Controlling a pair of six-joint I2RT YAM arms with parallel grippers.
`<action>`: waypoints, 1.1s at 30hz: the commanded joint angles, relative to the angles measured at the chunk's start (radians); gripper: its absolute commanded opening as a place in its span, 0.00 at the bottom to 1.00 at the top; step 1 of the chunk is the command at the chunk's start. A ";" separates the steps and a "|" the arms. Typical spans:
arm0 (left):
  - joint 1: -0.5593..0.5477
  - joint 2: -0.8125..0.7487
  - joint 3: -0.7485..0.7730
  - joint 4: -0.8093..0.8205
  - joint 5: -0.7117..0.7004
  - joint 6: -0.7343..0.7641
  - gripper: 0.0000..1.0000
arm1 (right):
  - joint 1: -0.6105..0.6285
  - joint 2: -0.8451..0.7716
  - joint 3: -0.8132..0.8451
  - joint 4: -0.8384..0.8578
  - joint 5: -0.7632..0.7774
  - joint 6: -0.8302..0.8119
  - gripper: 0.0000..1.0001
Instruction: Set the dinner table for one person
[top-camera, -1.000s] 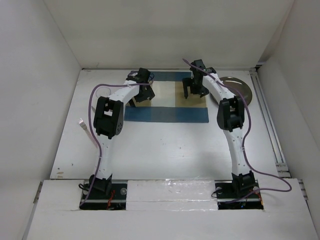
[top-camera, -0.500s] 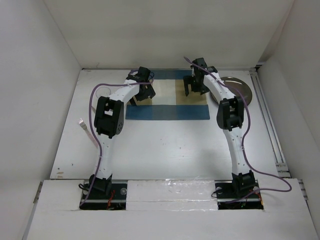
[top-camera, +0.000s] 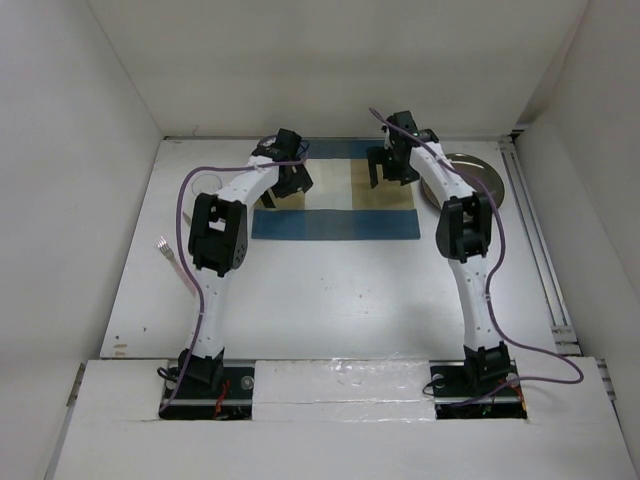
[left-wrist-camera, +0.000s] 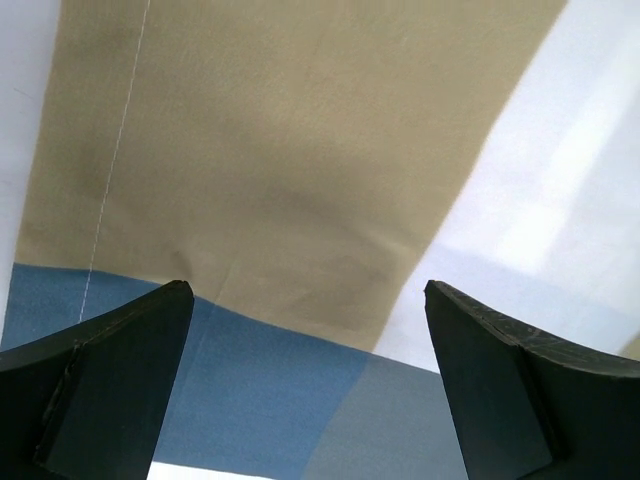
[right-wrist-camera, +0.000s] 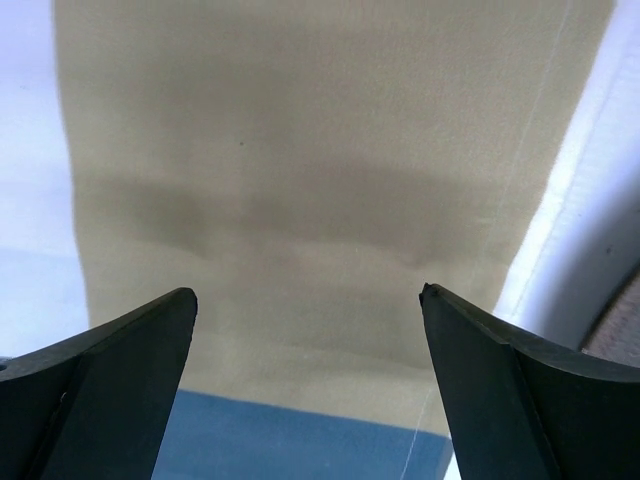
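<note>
The top external camera is looking down from above and behind, taking in the whole dinner table. Both wrist cameras are facing down at close range onto the placemat, which is lying upper centre in the overhead frame.

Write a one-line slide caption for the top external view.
Open, left claw and right claw hover over the blue-and-tan placemat; metal plate at its right, silver utensil on the dinner table at left.
</note>
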 joint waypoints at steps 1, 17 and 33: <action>0.001 -0.059 0.095 -0.046 0.006 -0.009 0.99 | -0.006 -0.098 0.069 0.011 -0.014 -0.002 1.00; 0.001 -0.541 -0.090 -0.078 -0.121 -0.019 0.99 | -0.251 -0.834 -0.849 0.559 -0.150 0.085 1.00; 0.238 -1.132 -0.507 0.015 -0.084 0.169 0.99 | -0.649 -0.811 -1.195 0.818 -0.221 0.220 1.00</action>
